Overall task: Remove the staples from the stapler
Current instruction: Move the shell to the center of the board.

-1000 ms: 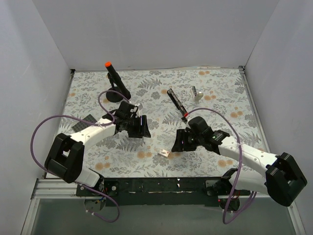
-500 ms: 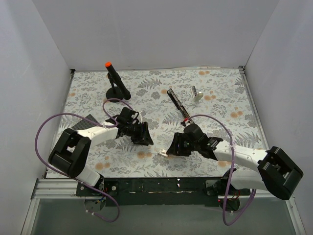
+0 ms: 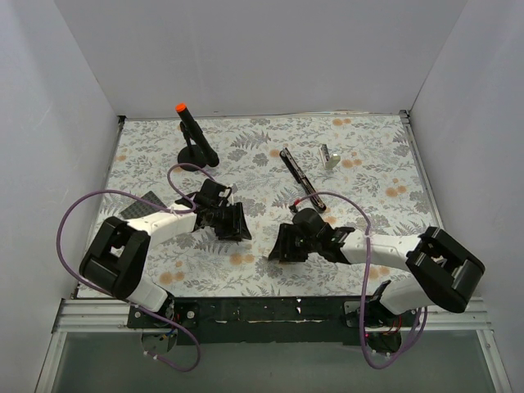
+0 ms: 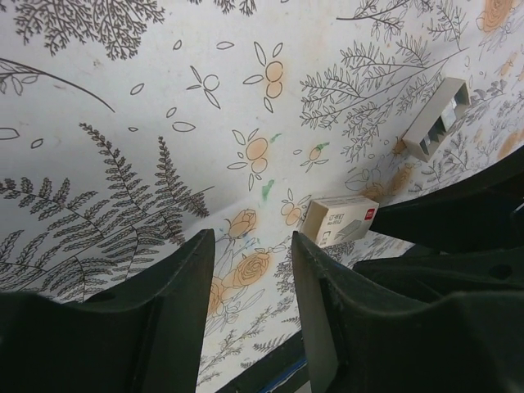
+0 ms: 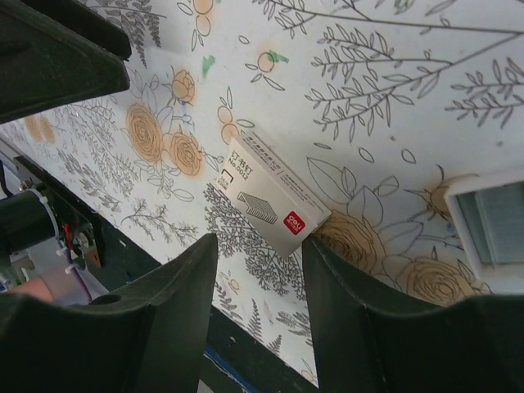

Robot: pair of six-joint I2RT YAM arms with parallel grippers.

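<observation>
The stapler is a slim black bar lying flat on the floral mat, far of centre, and it shows only in the top view. My right gripper stands open and low near the front edge, well short of the stapler. A small white staple box lies just ahead of its tips, one corner close to the right finger. My left gripper is open too, with only mat between its fingers. It points toward the same box.
A black stand with an orange-tipped rod rises at the back left. A small white open tray sits right of the stapler. A dark flat pad lies beside the left arm. White walls enclose the mat; purple cables loop over both arms.
My right gripper has slid left and toward the front edge, now covering the staple box in the top view. The left gripper has shifted slightly nearer. Both jaws have narrowed a little.
</observation>
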